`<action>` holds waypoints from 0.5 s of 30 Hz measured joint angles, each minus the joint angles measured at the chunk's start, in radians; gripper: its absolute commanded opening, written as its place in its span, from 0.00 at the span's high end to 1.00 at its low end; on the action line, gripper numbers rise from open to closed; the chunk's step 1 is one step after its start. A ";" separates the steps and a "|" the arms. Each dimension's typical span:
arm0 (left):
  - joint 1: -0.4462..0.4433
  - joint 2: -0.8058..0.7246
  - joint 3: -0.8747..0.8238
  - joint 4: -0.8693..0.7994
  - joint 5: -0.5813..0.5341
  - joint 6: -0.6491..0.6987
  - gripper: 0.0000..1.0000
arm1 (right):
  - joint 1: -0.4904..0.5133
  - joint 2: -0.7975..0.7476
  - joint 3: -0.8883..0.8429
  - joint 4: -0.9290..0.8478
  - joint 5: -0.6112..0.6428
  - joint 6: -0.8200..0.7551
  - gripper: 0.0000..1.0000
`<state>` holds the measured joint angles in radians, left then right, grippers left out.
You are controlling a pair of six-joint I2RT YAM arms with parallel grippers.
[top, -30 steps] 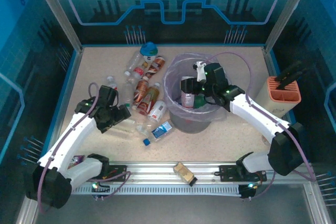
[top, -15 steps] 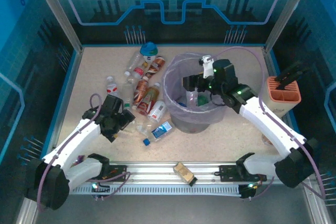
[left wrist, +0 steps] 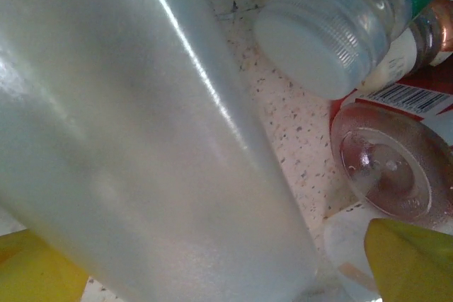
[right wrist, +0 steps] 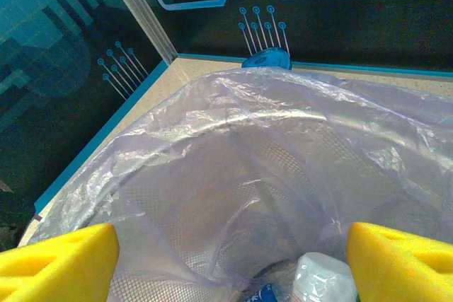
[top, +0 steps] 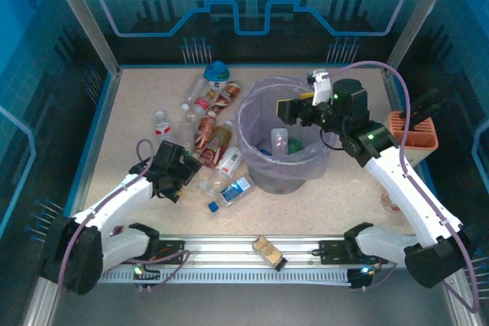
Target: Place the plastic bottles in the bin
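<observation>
A speckled table [top: 344, 200] with a bin [top: 289, 179] and plastic bottles [top: 211, 140] on it.
The round grey bin stands in the middle. The plastic bottles lie in a heap just left of it, the blue-label bottle [top: 233, 191] nearest the front. An orange holder [top: 415, 133] stands by the right edge.

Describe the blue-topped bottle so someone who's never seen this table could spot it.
Start at the round grey, lavender-lined bin. Left of it lies a scatter of plastic bottles; the blue-topped bottle is the farthest back, nearest the rear wall. Its neighbours are clear, red-labelled or coppery; none has that broad blue top.
</observation>
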<state>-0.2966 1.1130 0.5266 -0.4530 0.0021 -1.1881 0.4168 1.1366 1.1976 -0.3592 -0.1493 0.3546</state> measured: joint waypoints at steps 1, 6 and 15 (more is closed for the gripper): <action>0.000 0.006 -0.006 0.009 0.000 -0.003 0.11 | -0.003 0.000 0.000 -0.002 0.000 0.000 0.16; -0.002 0.032 -0.038 0.049 0.003 -0.021 0.22 | -0.021 0.000 0.000 -0.017 0.000 0.002 0.19; -0.016 0.008 -0.039 0.048 -0.012 -0.042 0.38 | -0.046 -0.001 0.000 -0.034 -0.011 0.005 0.19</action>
<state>-0.3126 1.1213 0.4877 -0.4049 -0.0097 -1.2304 0.3710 1.1358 1.1976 -0.3927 -0.1604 0.3595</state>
